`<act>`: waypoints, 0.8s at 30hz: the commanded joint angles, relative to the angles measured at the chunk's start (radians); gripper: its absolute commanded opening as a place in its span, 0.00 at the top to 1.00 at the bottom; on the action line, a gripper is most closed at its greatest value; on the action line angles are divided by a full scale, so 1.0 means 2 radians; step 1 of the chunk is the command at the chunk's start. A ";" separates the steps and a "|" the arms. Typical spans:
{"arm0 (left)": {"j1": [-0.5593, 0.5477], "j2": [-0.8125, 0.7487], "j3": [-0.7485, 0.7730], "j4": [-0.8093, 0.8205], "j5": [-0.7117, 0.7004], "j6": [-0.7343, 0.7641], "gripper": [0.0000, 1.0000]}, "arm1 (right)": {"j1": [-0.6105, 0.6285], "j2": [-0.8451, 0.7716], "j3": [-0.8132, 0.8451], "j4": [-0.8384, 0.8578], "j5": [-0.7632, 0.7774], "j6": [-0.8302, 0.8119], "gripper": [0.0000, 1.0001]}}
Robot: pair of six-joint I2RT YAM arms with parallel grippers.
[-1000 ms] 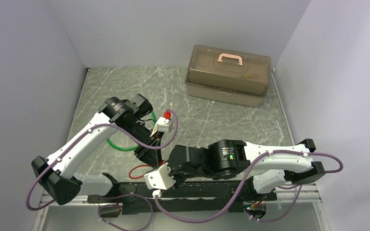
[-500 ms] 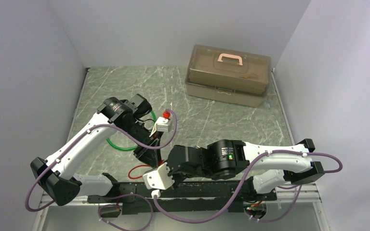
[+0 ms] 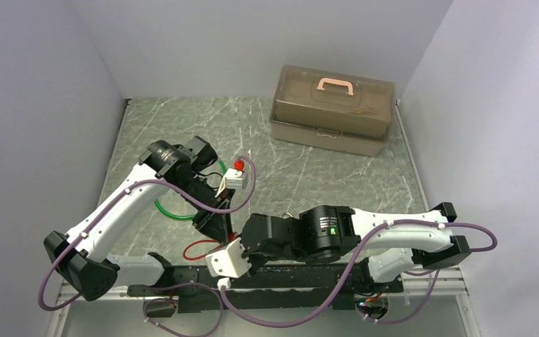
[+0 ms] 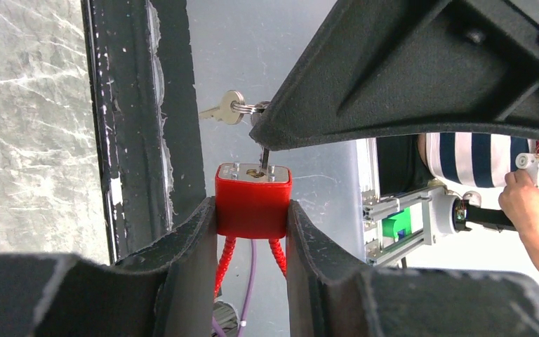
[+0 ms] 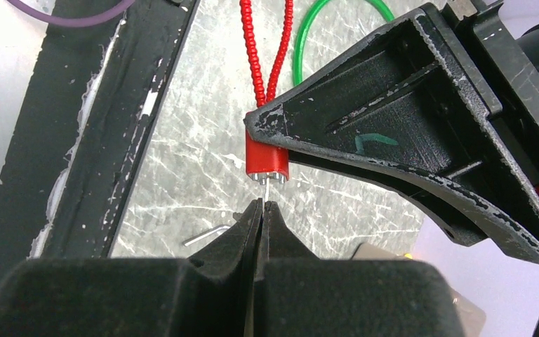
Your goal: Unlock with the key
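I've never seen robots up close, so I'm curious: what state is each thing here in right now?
Padlock, clamped, not visibly open.
Key, tip just outside padlock's keyhole.
Spare key, dangling free.
Left claw, shut on padlock.
Right claw, shut on key.
Toolbox, lid closed.

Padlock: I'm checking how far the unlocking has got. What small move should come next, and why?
Probably lining the key up with the keyhole and pushing it in with the right gripper. That gripper is shut on the key, its blade sits just outside the keyhole of the red padlock, and the left gripper clamps the padlock's body to brace it.
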 commanded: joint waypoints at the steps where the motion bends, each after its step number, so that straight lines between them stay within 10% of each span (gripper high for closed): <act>1: 0.012 -0.008 0.018 0.022 0.058 -0.005 1.00 | 0.019 0.014 -0.003 0.042 -0.017 0.001 1.00; 24: 0.011 -0.010 0.025 0.035 0.034 -0.014 1.00 | 0.034 0.033 -0.003 0.080 -0.022 0.018 1.00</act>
